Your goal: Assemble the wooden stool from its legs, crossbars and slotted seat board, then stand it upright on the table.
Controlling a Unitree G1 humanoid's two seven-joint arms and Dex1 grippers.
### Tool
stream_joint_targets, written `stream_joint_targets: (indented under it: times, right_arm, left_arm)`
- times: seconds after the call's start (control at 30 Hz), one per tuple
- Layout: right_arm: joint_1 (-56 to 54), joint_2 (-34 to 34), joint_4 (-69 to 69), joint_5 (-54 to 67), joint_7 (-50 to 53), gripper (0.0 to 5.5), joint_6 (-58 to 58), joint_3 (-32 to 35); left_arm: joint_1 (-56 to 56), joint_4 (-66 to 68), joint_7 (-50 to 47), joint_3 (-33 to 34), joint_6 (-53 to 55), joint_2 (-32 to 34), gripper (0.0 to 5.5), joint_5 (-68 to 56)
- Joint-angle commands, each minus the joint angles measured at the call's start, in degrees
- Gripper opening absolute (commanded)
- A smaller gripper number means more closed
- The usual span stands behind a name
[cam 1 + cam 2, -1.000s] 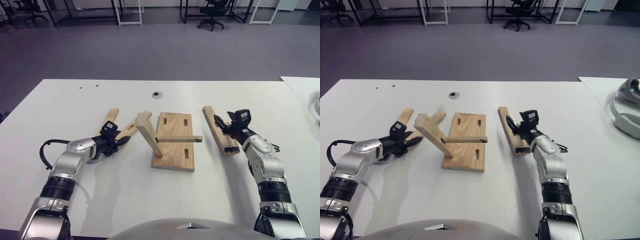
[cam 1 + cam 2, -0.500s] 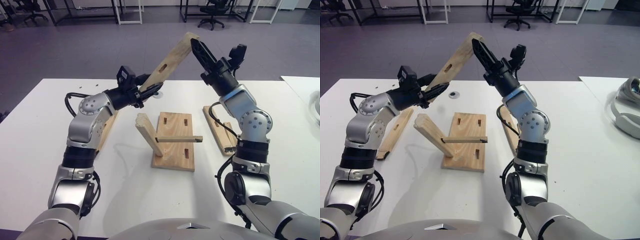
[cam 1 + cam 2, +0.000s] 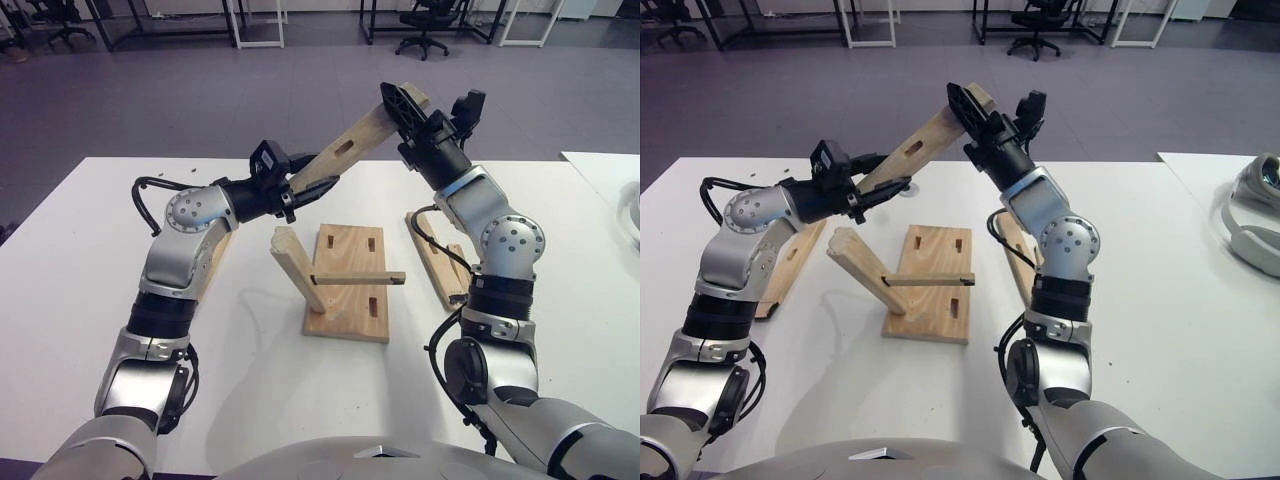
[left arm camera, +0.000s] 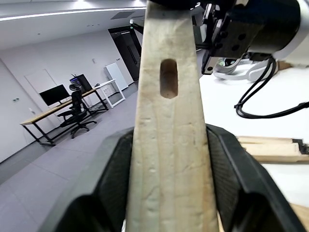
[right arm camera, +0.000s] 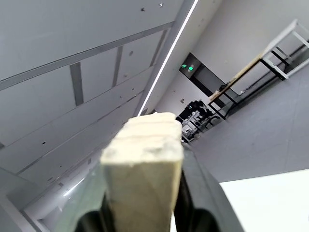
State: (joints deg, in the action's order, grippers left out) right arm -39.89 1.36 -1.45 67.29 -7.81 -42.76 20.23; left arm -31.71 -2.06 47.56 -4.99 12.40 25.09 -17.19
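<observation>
High over the far side of the table (image 3: pixel 90 300), both arms are up and sharing one piece: the raised leg (image 3: pixel 345 150) hangs in the air at 12 o'clock from the seat board (image 3: pixel 350 325), well clear of it, slanting from a low end at 8 o'clock up to a high end at 2 o'clock. The left gripper (image 3: pixel 292 190) is clamped on the low end, and the left wrist view settles it: one dark finger (image 4: pixel 116 183) is pressed to each side of the wood, with the leg's oval mortise (image 4: pixel 168 78) facing the camera further up. The right gripper (image 3: pixel 408 108) has the high end, fingers closed tight against the timber, and the sawn end face (image 5: pixel 142 150) stares straight into the right wrist camera. Down on the tabletop, the seat board lies flat at the centre, three open slots showing in its face. On it stands the planted leg (image 3: pixel 297 262), leaning toward 11 o'clock, its foot meeting the board near the 7 o'clock corner; whether it sits in a slot, I cannot tell. Out of that leg's middle comes a crossbar (image 3: pixel 362 278), level, pointing to 3 o'clock across the board. Just off the board at 3 o'clock, a spare leg (image 3: pixel 1024 262) lies flat, running 12 to 6. Over at 9 o'clock, another leg (image 3: pixel 790 268) lies flat, partly hidden under the left arm.
</observation>
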Motion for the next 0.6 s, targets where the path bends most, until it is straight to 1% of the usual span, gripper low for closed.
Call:
stream_joint_targets:
  times: [0.03, 0.1, 0.17, 0.23, 0.27, 0.33, 0.43, 0.53, 0.6]
  right_arm:
    - [1.68, -0.4, 0.24, 3.11, 2.61, 1.02, 0.46, 2.88]
    - [3.11, -0.46, 1.03, 3.32, 3.52, 1.0, 1.59, 3.83]
    - [8.33, -0.11, 6.28, 3.1, 4.09, 1.0, 2.45, 4.55]
    - [18.29, -0.89, 16.11, 5.96, 8.17, 1.0, 1.89, 5.92]
    - [23.08, -1.28, 20.35, 7.57, 10.42, 1.0, 1.43, 6.38]
    - [31.52, -1.43, 26.87, 11.39, 14.97, 1.0, 1.42, 7.08]
    - [43.23, 0.35, 34.55, 17.08, 21.95, 1.0, 1.76, 8.04]
    - [50.91, 3.16, 38.83, 21.04, 27.91, 1.0, 2.83, 7.99]
    - [53.31, 5.14, 39.67, 21.31, 30.04, 1.0, 3.76, 7.41]
  left_arm:
    - [-0.36, 0.07, 2.83, -0.37, -2.31, 1.05, 2.63, 0.22]
    - [-0.27, 1.15, 2.11, 0.05, -2.87, 1.17, 3.02, 1.2]
    - [1.3, 1.58, 0.56, 0.81, -2.29, 1.99, 3.42, 2.22]
    - [7.65, -0.53, -0.92, 2.67, 0.27, 4.53, 3.8, 2.6]
    - [11.19, -1.88, -1.96, 3.85, 1.53, 5.46, 3.89, 2.8]
    - [17.94, -4.63, -4.53, 5.2, 3.87, 6.35, 4.28, 3.57]
    - [28.85, -9.52, -7.82, 3.89, 7.42, 7.39, 4.82, 5.99]
    - [33.87, -12.66, -10.6, 1.91, 11.51, 6.99, 5.37, 7.95]
    - [34.74, -13.34, -11.7, 0.95, 13.7, 7.07, 5.4, 8.93]
